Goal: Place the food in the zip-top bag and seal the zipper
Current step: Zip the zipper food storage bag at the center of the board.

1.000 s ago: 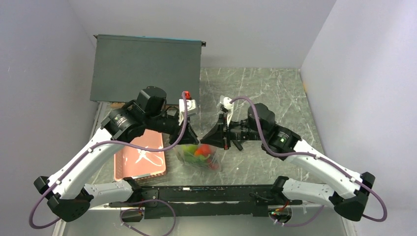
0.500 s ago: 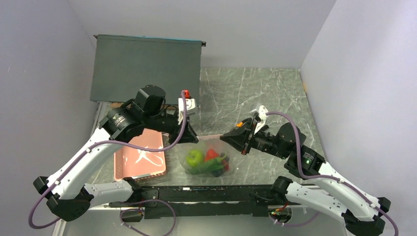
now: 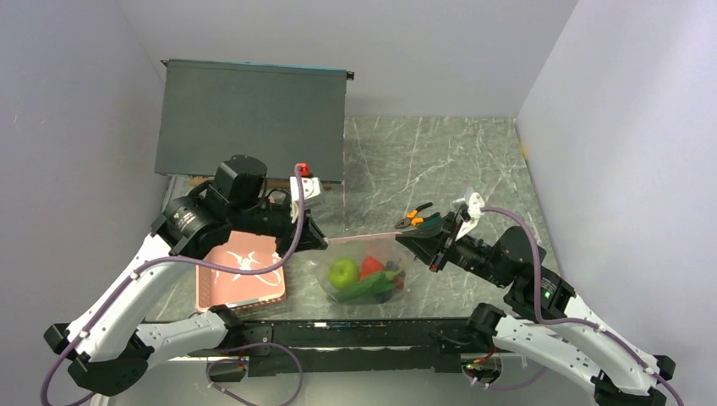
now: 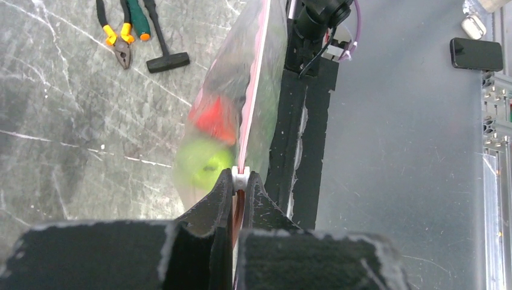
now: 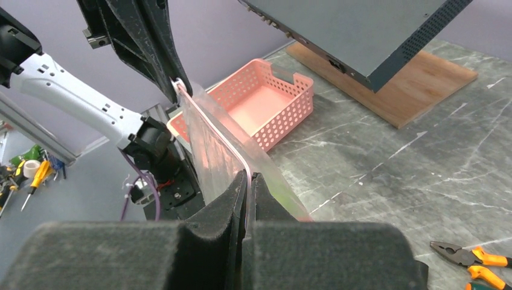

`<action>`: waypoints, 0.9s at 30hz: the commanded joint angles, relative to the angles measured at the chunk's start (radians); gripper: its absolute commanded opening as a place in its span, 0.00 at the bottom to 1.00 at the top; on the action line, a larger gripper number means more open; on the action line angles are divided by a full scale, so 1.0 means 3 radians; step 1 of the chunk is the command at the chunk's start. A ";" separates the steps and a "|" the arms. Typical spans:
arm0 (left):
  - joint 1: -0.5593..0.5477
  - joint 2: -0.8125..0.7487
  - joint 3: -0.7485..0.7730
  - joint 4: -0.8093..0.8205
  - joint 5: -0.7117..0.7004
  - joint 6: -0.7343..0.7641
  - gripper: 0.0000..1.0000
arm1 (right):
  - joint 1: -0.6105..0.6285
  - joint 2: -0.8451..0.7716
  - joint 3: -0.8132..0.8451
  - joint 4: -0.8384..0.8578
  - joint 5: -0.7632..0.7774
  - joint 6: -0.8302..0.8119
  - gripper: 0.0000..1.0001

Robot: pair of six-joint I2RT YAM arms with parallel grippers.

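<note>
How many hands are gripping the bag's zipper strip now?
2. Left hand pinches the clear plastic bag's pale pink zipper strip at its left end; right hand, its right end.

Looking like a robotics lab: sitting boxed in by plain pale walls (image 3: 68,101), carrying two white robot arms (image 3: 127,292) bolted to a black rail (image 3: 363,326) at the edge of the marbled table (image 3: 440,161), keeping pliers (image 4: 118,45) lying loose and a dark equipment chassis (image 3: 249,118) resting on a wooden board (image 5: 398,90).

Grey-green marbled table (image 3: 473,161) with pink slotted basket (image 3: 245,281), pliers (image 4: 121,48), and wooden board (image 5: 398,99) beneath a dark box (image 3: 249,118)
</note>
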 commanded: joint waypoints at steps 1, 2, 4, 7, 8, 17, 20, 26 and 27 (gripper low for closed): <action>0.0120 -0.0229 -0.0064 -0.0397 -0.0217 0.0104 0.00 | -0.0047 -0.0186 0.0026 -0.0039 0.0552 -0.0120 0.00; 0.0132 -0.0265 -0.0078 -0.0409 -0.0235 0.0113 0.00 | -0.0049 -0.0198 0.0019 -0.0042 0.0571 -0.0121 0.00; 0.0164 -0.0331 -0.0087 -0.0440 -0.0281 0.0130 0.00 | -0.0047 -0.0232 0.0007 -0.0035 0.0611 -0.0118 0.00; 0.0217 -0.0394 -0.0070 -0.0536 -0.0291 0.0174 0.00 | -0.0049 -0.0255 0.0003 -0.0032 0.0648 -0.0119 0.00; 0.0228 -0.0412 -0.0063 -0.0566 -0.0312 0.0180 0.00 | -0.0047 -0.0263 -0.0003 -0.0026 0.0660 -0.0113 0.00; 0.0256 -0.0504 -0.0106 -0.0510 -0.0504 0.0026 0.01 | -0.0046 -0.0198 -0.0004 0.0032 0.0516 -0.0135 0.00; 0.0261 -0.0470 -0.0052 -0.0435 -0.0474 -0.0126 0.42 | -0.0048 -0.0163 -0.0064 0.0236 0.0227 -0.0158 0.00; 0.0260 -0.0750 -0.0072 -0.0061 -0.0723 -0.0640 0.76 | -0.0047 -0.0233 -0.0401 0.0798 -0.0877 -0.0280 0.00; 0.0262 -0.0837 -0.0098 0.0007 -0.0773 -0.0717 0.77 | -0.0048 -0.0280 -0.0481 0.0988 -0.1201 -0.0306 0.00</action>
